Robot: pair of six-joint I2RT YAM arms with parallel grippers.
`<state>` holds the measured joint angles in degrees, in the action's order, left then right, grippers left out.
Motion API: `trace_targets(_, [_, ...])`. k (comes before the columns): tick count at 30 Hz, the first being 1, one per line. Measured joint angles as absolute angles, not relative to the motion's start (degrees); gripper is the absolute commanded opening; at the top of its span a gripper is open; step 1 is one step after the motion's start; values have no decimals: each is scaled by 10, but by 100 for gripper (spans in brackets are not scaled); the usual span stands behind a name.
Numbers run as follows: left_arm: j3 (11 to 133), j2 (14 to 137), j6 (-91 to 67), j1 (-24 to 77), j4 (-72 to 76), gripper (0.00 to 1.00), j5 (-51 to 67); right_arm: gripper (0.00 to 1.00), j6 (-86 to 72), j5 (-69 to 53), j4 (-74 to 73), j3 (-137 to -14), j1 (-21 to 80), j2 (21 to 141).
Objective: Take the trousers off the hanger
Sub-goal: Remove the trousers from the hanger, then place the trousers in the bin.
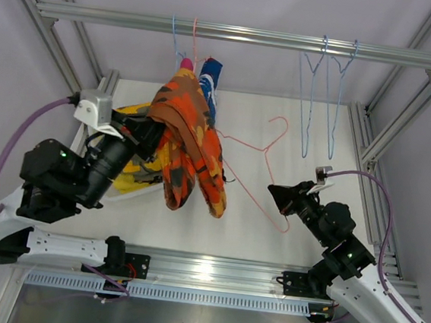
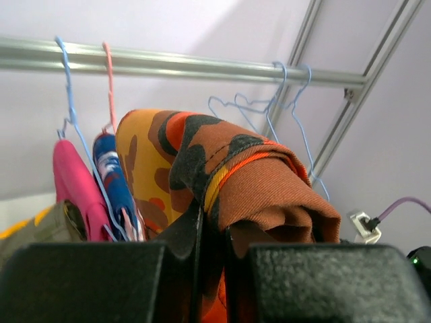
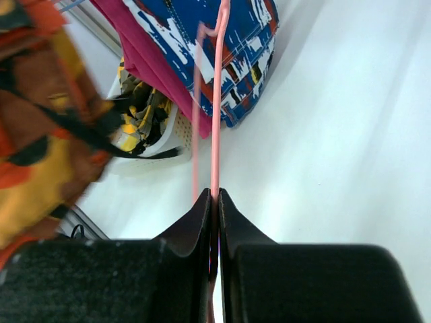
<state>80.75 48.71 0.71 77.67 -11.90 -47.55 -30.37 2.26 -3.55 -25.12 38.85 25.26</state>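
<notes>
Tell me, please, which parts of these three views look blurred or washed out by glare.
Top external: bright glare on the near metal rail, the rest crisp. Left wrist: the orange camouflage trousers sharp, the left gripper dark and featureless. Right wrist: those trousers smeared at the left edge, the pink hanger clear.

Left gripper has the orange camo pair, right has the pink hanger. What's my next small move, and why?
Probably ease the left gripper leftward, away from the right gripper. The left is shut on the orange camouflage trousers, whose edge seems to overlap one end of the pink hanger pinched by the right gripper; pulling apart should slide the cloth clear.
</notes>
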Motion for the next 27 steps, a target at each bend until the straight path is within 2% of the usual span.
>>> trace_targets(12, [936,476,95,777,-81,1,-474,0,-300,26,-36,-219,389,253])
trace_targets(20, [934,419,180,777,12,1,-500,0,-300,27,-30,-203,389,256])
trace_targets(27, [894,397,299,777,166,1,-553,0,-300,26,-19,-185,389,261])
